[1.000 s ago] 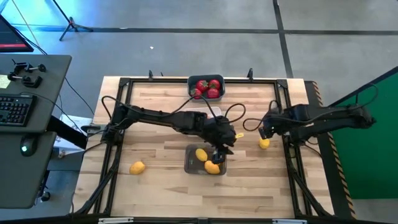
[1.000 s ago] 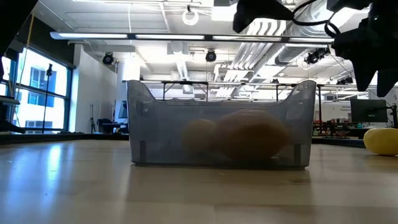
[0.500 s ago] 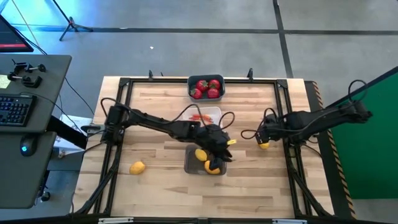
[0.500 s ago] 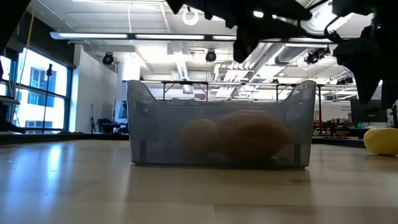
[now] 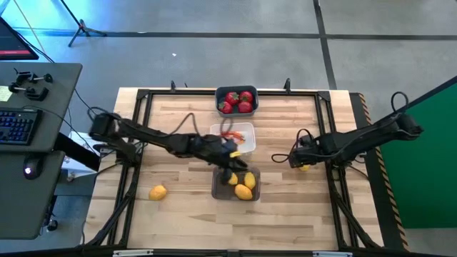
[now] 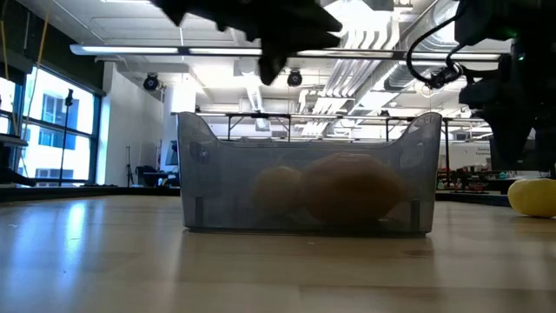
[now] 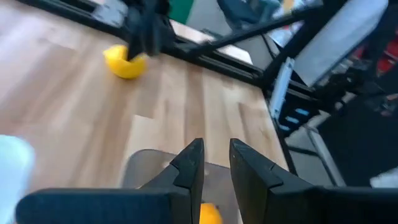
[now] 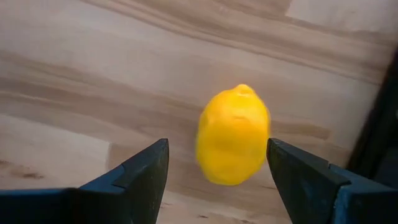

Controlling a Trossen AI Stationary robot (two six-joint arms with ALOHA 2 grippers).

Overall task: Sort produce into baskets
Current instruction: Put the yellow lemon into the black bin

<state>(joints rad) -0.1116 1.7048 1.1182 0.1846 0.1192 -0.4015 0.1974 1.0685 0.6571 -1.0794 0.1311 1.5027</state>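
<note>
The translucent grey basket stands at the table's middle and holds lemons; it also shows in the low view. My left gripper hovers over this basket, empty, its fingers parted by a narrow gap. My right gripper is open at the table's right, with a finger on either side of a loose lemon that lies on the table. I see no touch. The white basket holds carrots. The blue-grey basket holds strawberries.
Another loose lemon lies on the table toward the near left. A black frame runs around the tabletop. A desk with a keyboard stands off the table's left side. Bare wood lies between the grey basket and the right-hand lemon.
My left gripper has gone toward the table's left edge, from the grey basket's right part to its left part. My right gripper has come down over the loose lemon at the right, which has stayed in place.
</note>
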